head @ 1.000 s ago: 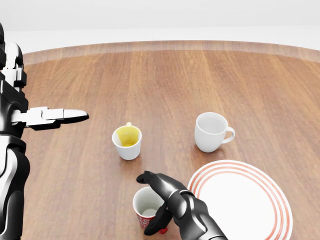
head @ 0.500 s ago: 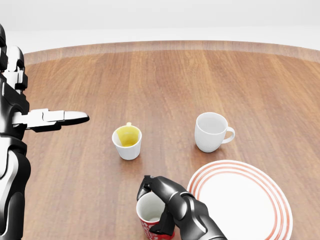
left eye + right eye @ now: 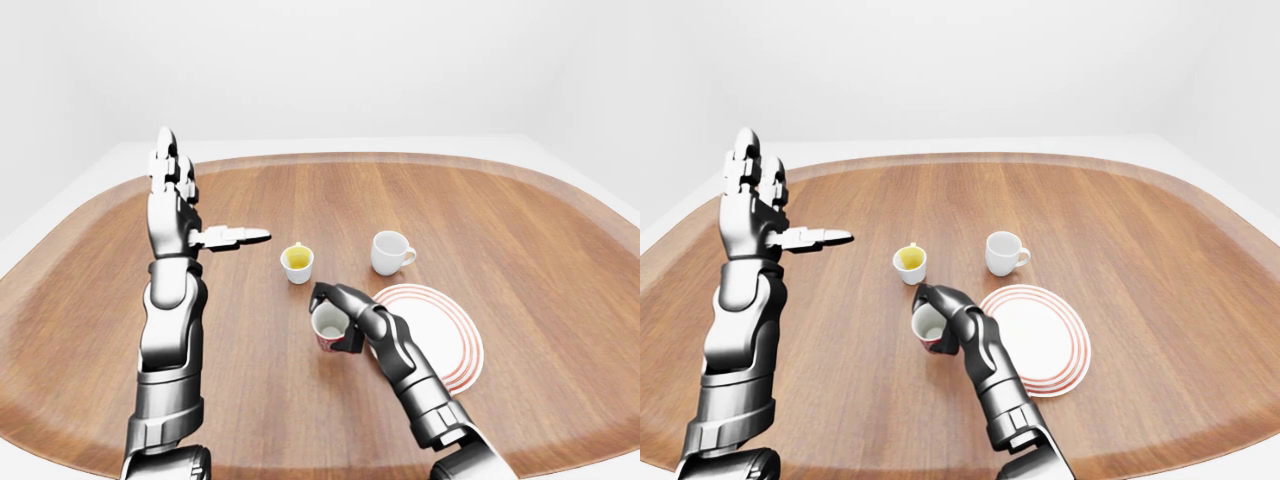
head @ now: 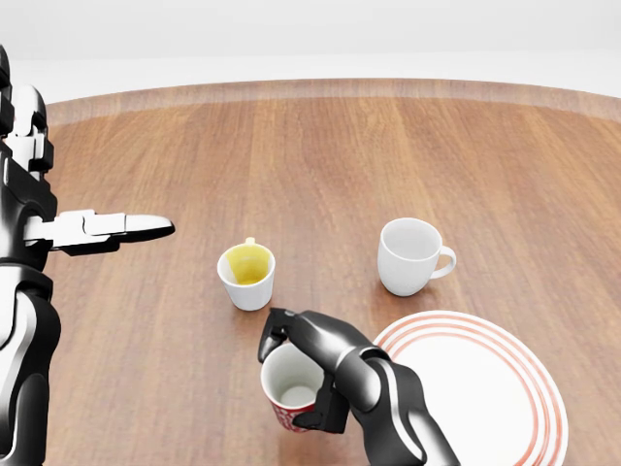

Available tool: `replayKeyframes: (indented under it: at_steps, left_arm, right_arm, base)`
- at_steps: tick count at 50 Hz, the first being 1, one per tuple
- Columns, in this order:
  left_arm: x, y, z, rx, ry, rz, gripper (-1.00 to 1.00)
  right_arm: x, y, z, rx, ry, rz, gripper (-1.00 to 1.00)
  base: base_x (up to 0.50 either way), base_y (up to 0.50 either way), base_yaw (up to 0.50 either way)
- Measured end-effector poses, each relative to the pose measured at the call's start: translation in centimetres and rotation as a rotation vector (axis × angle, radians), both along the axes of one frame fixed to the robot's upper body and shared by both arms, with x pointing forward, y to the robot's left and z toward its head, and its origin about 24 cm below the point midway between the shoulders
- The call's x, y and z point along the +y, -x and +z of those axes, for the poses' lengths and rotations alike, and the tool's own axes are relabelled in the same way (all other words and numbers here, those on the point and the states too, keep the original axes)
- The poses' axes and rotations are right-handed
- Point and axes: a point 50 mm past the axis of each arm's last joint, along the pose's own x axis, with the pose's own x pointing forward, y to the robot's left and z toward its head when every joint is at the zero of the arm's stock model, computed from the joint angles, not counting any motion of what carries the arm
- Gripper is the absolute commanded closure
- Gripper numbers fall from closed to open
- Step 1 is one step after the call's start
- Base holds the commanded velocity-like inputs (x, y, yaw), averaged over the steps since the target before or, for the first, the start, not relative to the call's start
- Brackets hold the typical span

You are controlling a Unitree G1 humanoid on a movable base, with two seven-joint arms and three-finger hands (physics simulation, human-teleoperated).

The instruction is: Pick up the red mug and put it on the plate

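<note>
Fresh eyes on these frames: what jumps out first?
The right hand closed round the red mug, low in the head view, just left of the red-ringed plate. Next, the left hand raised open at the left, holding nothing. Above the plate stand a white mug and a yellow-lined cup.

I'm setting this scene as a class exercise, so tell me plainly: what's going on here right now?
A humanoid robot works at a wooden table. Its right hand has its fingers closed round the red mug, which sits just left of the red-ringed plate in the head view and is not on it yet. The left hand is held out open over the table, holding nothing. A white cup with a yellow inside and a plain white mug stand untouched farther up the table.
</note>
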Motion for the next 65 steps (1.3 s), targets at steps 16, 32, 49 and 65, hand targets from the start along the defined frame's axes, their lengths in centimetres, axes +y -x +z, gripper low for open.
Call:
replayKeyframes:
  at_steps: [16,32,49,65]
  left_arm:
    - [0.0,0.0,0.1,-0.002,0.001,0.000,-1.00]
    - [-0.2,-0.1,0.1,-0.004,-0.002,-0.003,-1.00]
    - [-0.4,0.1,0.2,-0.009,-0.005,-0.007,-1.00]
    - [-0.6,0.1,0.2,-0.012,-0.010,-0.010,-1.00]
  right_arm:
    - [-1.9,0.3,1.8,-0.059,-0.001,-0.008,1.00]
    - [-4.8,0.7,1.7,-0.061,0.014,-0.067,1.00]
    - [-7.8,1.1,1.6,-0.059,0.032,-0.138,1.00]
    - [-10.4,0.9,2.1,-0.076,0.029,-0.206,1.00]
  base:
    - [0.00,0.00,0.00]
    - [0.00,0.00,0.00]
    - [0.00,0.00,0.00]
    - [0.00,0.00,0.00]
